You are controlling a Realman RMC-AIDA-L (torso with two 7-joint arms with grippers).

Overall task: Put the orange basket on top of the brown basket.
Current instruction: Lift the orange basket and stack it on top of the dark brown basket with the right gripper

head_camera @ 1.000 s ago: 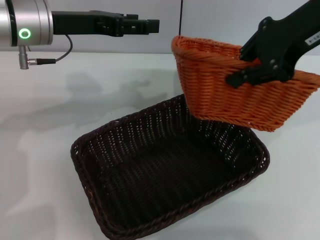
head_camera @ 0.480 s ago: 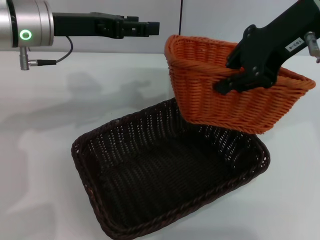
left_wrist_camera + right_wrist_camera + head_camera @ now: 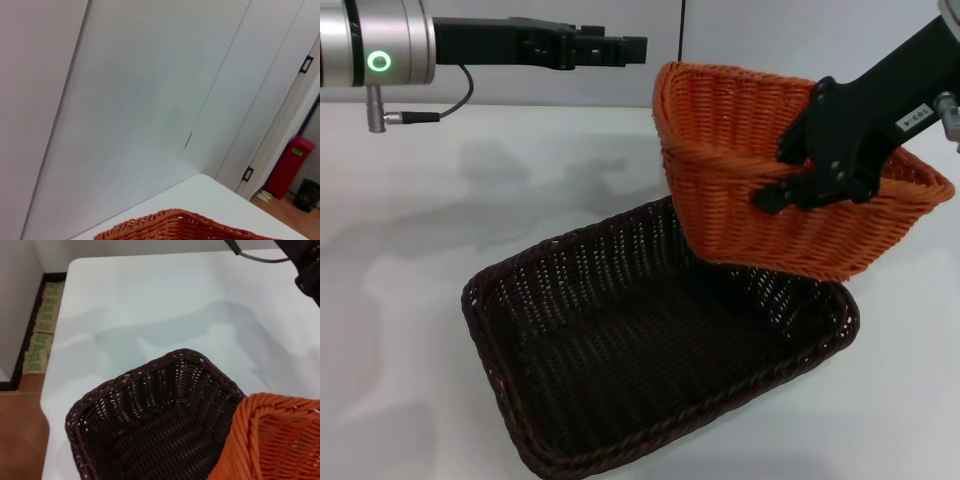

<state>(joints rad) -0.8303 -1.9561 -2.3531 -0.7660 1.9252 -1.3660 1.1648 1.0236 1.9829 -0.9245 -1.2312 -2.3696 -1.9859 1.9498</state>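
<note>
Woven orange basket (image 3: 760, 160) shifted slightly, right tool (image 3: 798, 187) clamping its braided rim, tilted above dark openwork brown basket (image 3: 650, 350)

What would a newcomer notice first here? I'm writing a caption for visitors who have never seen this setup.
The bright orange basket stands out first: it hangs tilted in the air, held at its near rim by the right gripper, above the far right corner of the brown basket. That dark basket sits open and empty on the white table. The left gripper hangs idle at the far left, away from both.
</note>
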